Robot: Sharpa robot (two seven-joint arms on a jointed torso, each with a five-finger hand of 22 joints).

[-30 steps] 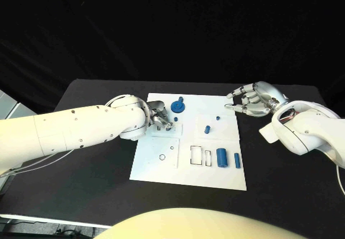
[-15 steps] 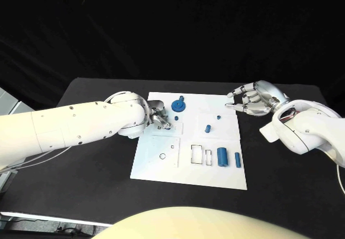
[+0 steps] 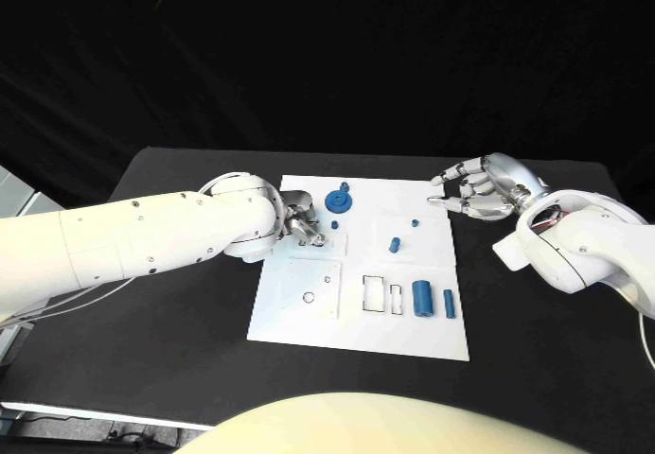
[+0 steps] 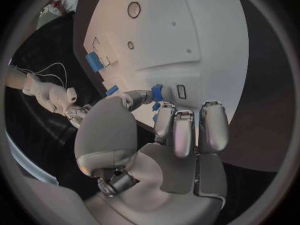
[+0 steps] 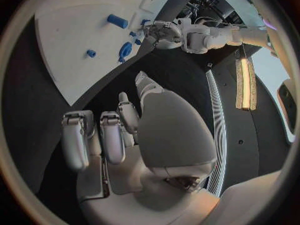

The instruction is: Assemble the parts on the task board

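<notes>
We record two arms clad in smooth white shells. The left arm (image 3: pixel 136 246) is a thick, rounded casing dotted with small dark screw heads; thin pale cables trail beneath it toward the table edge. The right arm (image 3: pixel 580 248) has a bulbous white housing with a gap near the wrist exposing reddish wiring. The left hand (image 3: pixel 303 225) and the right hand (image 3: pixel 478 189) are silver metal with segmented fingers. At close range, we note the fingers (image 4: pixel 185 132) carry rounded, brushed-grey pads and the palm (image 5: pixel 172 135) a smooth grey cover.
</notes>
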